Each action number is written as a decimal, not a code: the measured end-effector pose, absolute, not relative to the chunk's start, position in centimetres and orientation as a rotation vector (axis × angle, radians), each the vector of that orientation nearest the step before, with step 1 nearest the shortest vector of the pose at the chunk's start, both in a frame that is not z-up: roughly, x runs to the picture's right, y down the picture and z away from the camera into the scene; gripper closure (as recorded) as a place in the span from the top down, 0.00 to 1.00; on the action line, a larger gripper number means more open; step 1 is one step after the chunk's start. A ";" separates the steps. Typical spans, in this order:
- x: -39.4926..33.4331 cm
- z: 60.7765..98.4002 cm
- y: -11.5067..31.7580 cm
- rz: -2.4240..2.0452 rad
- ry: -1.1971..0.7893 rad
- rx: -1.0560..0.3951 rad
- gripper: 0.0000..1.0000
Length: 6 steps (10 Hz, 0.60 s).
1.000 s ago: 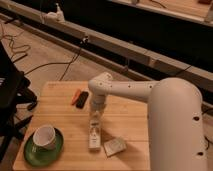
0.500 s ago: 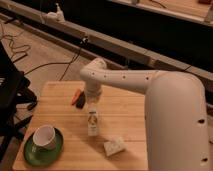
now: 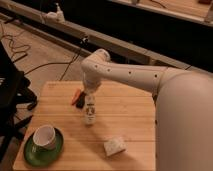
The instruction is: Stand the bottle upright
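One white robot arm (image 3: 131, 78) reaches in from the right side and bends downward over the light wooden bench (image 3: 131, 119), and its gripper (image 3: 89, 96) hangs straight down near the middle of the back part of the bench top. The jaws are pressed together on the top end of the small slim white plastic bottle with a dark printed label (image 3: 89, 114), so the narrow cap is hidden between them. This bottle hangs upright, its base clear of the wood, directly below the gripper and a little left of the bench centre. Just beside the gripper, on its left, lie two markers, one black and one orange-red (image 3: 77, 96), close together and slanted; they are near the upper part of the bottle, but I cannot tell if they touch it. In the front left corner sits a white cup (image 3: 45, 136) on a round green saucer (image 3: 36, 154), with its opening tilted toward the camera, well apart from the bottle. A flat pale rectangular block (image 3: 114, 146) lies in front of the bottle and to the right, also apart from it.
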<state>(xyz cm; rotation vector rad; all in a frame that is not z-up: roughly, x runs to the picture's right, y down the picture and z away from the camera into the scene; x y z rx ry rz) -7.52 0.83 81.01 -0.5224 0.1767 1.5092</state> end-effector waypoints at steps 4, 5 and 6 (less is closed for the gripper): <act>-7.5 81.0 0.8 1.508 0.177 -0.521 0.00; -7.5 81.0 0.8 1.509 0.177 -0.521 0.00; -7.4 81.1 0.9 1.509 0.179 -0.520 0.00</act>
